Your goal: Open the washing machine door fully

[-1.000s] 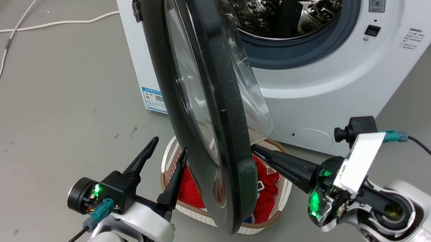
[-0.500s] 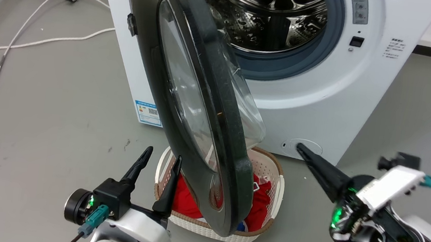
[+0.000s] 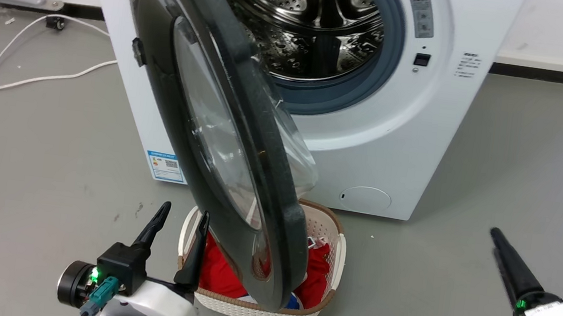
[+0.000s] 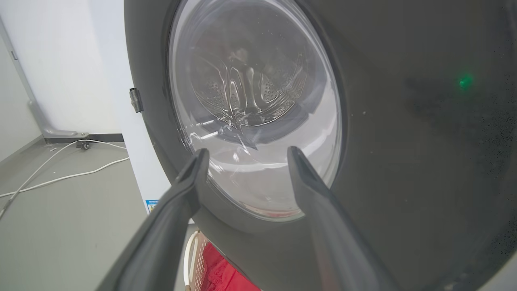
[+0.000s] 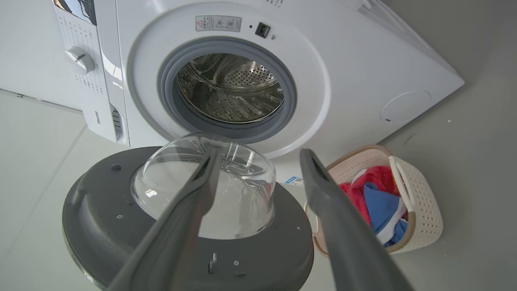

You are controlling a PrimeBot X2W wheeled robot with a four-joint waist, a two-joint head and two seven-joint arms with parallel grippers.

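The large round washing machine door point(image 3: 213, 131), glossy black ring around clear bulging glass, is standing partly swung out from the big white front-loading washing machine point(image 3: 400, 140), hanging over a cream plastic basket point(image 3: 253, 311) of red clothes. The left gripper point(image 3: 185, 208) is hovering just beside the door's outer face, fingers spread and empty. The right gripper point(image 5: 260, 155) is sitting well off to the right, likewise spread, grasping nothing
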